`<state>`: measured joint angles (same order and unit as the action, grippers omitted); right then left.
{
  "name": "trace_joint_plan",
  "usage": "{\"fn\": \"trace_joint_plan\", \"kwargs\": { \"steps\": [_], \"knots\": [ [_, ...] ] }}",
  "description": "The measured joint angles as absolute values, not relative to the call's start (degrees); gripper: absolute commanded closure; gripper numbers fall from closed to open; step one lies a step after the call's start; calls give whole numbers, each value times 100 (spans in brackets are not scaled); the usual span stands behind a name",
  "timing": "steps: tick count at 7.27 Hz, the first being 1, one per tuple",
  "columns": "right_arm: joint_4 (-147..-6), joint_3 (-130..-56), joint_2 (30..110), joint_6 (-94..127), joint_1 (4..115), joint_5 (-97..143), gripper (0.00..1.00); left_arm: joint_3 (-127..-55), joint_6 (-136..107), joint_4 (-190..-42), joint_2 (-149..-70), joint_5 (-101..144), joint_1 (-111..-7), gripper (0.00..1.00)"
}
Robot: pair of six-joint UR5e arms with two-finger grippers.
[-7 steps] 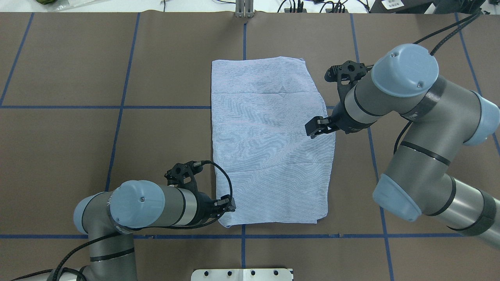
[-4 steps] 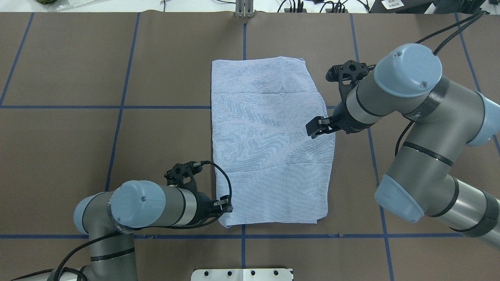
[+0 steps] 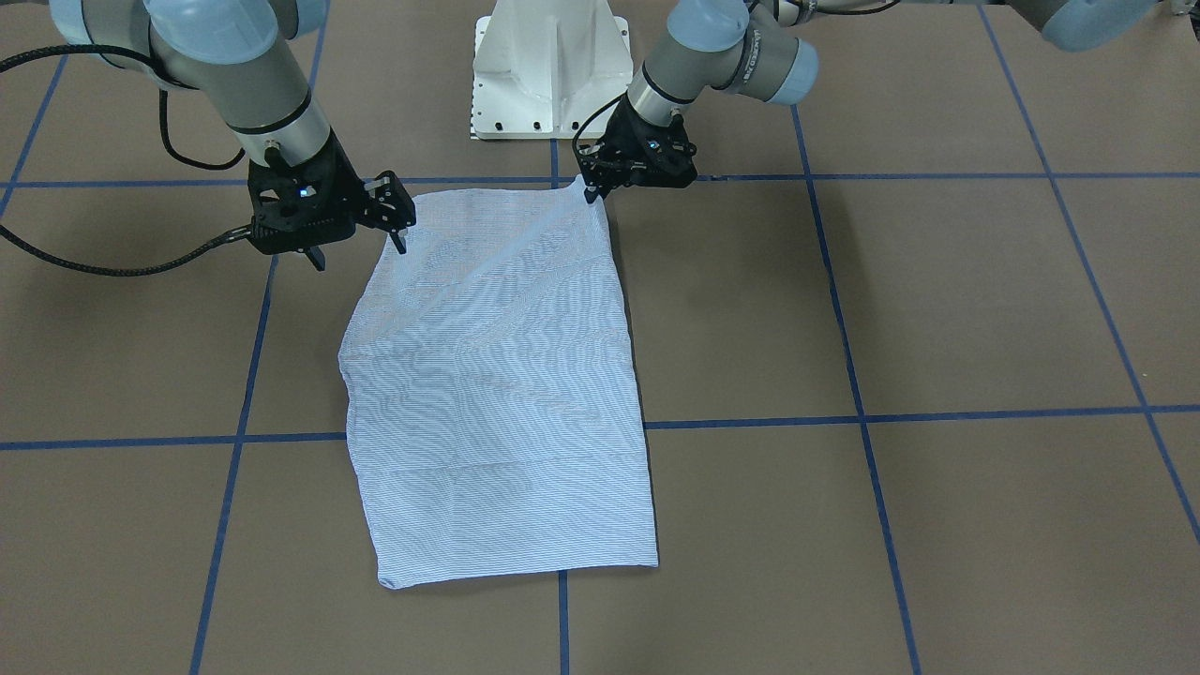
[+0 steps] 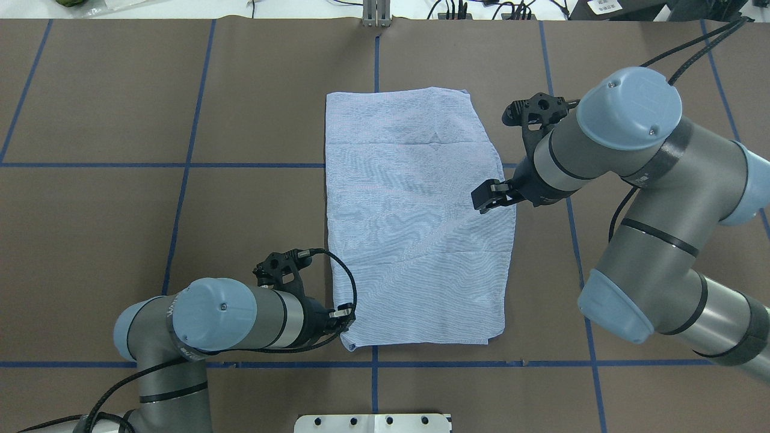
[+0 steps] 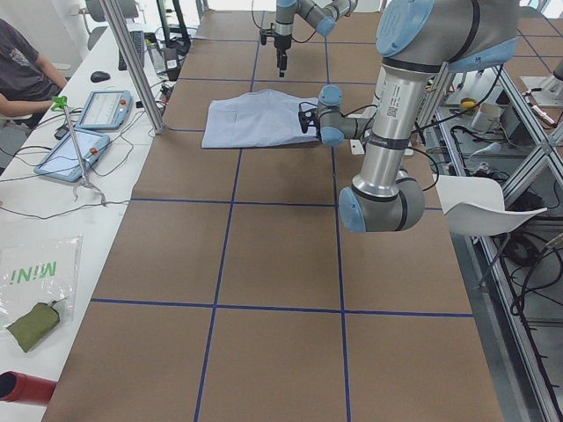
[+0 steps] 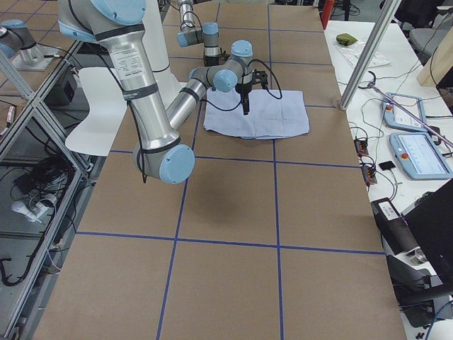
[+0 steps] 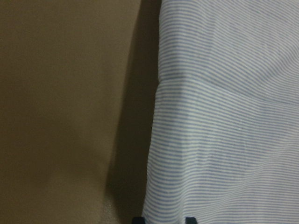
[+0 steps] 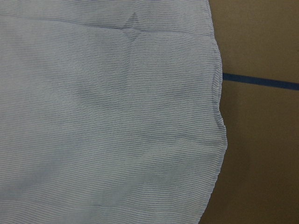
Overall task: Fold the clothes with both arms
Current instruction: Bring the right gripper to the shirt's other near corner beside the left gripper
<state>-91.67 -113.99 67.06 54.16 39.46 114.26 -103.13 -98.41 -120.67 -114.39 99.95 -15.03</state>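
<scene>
The shirt (image 4: 409,228) lies folded into a tall striped rectangle in the middle of the brown table (image 4: 120,210), also seen in the front view (image 3: 497,375). My left gripper (image 4: 348,317) is at the shirt's near-left corner, low over the table. In the front view that corner rises into the gripper (image 3: 592,187), which is closing on it. The left wrist view shows the striped edge (image 7: 224,116) running down between two dark fingertips (image 7: 138,219). My right gripper (image 4: 488,197) hangs open above the shirt's right edge, its fingers spread (image 3: 362,257). The right wrist view shows the cloth's edge and the table beside it.
Blue tape lines (image 4: 186,165) divide the table into squares. The white pedestal base (image 3: 548,66) stands just behind the shirt's near edge. A person (image 5: 26,70) sits at a side bench with tablets (image 5: 106,110) beyond the far edge.
My left gripper has closed further on the near-left corner. The right arm has barely moved.
</scene>
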Motion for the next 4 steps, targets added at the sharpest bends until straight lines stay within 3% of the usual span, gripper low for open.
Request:
{"fn": "trace_joint_plan", "kwargs": {
  "steps": [4],
  "knots": [
    [-9015,-11464,6659,6211,3739,11474,0,-11191,-9760,-11227,-11385,10174,-1727,100]
  ]
}}
